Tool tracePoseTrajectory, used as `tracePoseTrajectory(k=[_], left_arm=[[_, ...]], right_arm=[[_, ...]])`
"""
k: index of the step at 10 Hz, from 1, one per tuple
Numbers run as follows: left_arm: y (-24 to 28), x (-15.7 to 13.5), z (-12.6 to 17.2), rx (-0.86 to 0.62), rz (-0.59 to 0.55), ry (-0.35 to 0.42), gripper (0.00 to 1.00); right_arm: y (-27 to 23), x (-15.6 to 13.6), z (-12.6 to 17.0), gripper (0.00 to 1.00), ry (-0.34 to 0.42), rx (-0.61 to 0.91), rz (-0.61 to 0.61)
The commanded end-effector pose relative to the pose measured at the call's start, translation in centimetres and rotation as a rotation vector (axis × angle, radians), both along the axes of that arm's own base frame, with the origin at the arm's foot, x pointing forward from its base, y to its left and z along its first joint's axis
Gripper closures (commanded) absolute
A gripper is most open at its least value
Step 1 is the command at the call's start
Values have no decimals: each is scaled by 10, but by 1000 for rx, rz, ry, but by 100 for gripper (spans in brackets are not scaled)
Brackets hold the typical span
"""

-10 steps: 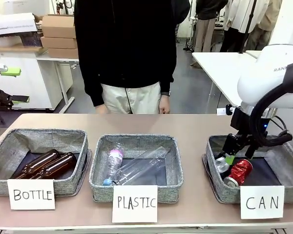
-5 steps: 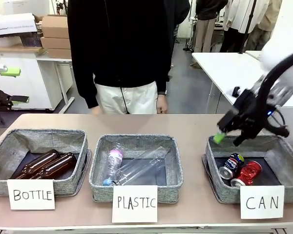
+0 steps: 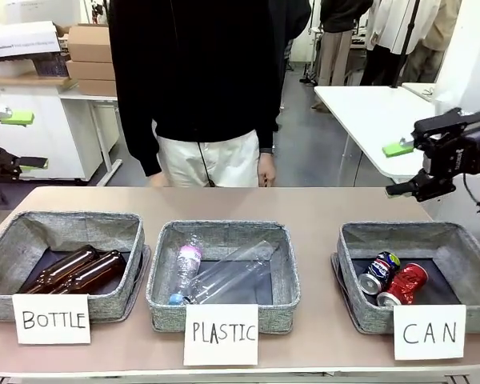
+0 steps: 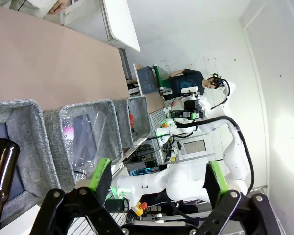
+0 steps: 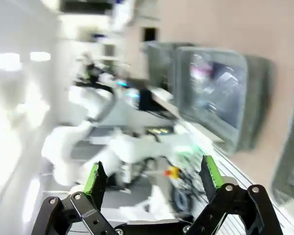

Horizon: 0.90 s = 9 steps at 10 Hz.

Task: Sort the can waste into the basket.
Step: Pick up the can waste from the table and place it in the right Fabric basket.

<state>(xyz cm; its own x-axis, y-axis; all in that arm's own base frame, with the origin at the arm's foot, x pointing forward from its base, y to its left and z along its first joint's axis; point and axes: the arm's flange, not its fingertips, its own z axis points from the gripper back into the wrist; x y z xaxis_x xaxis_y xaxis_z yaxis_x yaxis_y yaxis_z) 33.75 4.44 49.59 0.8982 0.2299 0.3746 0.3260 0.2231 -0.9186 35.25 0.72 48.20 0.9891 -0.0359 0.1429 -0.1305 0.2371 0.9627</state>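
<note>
Two cans lie side by side on the dark floor of the grey basket (image 3: 400, 233) signed "CAN": a dark blue and silver can (image 3: 381, 271) and a crushed red can (image 3: 406, 283). My right gripper (image 3: 400, 169) hovers open and empty above the basket's far right corner, turned sideways. My left gripper (image 3: 23, 140) hangs open and empty off the table's far left. In the left wrist view its fingers (image 4: 158, 176) are spread, and the basket (image 4: 138, 115) shows a glimpse of red inside. The blurred right wrist view has its gripper (image 5: 153, 176) open with nothing between.
The "BOTTLE" basket (image 3: 64, 224) holds brown glass bottles (image 3: 72, 270). The "PLASTIC" basket (image 3: 224, 232) holds clear plastic bottles (image 3: 216, 272). A person (image 3: 200, 88) in a black top stands at the table's far edge. A white table (image 3: 368, 112) stands behind on the right.
My right gripper has risen out of the CAN basket and swung up and to the right, still open. Both cans stay in the basket, shifted a little. The left arm has not moved.
</note>
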Motion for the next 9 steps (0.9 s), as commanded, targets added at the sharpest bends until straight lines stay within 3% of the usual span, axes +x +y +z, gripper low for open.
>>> tracePoseTrajectory(k=[1,9], left_arm=[[-2,-1,3,-19,12,1,1],[-2,-1,3,-19,12,1,1]], right_arm=[[4,-7,12,0,-9,-165,33],[4,-7,12,0,-9,-165,33]])
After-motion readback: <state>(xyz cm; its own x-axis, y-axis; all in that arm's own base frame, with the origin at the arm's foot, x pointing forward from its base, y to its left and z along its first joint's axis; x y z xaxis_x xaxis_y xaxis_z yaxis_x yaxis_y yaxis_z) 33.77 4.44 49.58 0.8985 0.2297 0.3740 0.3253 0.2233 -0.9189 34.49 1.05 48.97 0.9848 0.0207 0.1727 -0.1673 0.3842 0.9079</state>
